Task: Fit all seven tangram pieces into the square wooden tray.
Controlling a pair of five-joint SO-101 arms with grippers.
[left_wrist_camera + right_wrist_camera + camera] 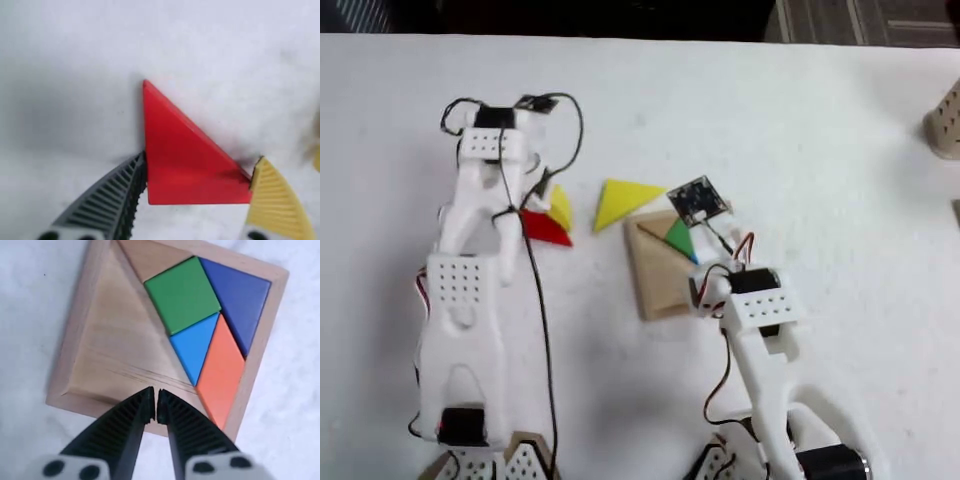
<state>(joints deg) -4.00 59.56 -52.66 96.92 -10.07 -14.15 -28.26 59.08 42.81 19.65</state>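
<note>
tray (95, 360): pale wood, visible grain, matt
red triangle (185, 160): smooth, faint sheen
left gripper (200, 167) fingers (120, 195): ribbed matt plastic
tabletop (800, 120): white, matt

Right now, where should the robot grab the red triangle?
From above, pinching the red triangle across its thin edges: the straight side and the opposite corner, where the left gripper straddles it. It lies flat, so only its edges offer a hold.

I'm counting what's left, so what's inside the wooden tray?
Four pieces: a green square, a dark blue triangle, a light blue triangle and an orange parallelogram. The right fingers hide a bit of the tray rim.
</note>
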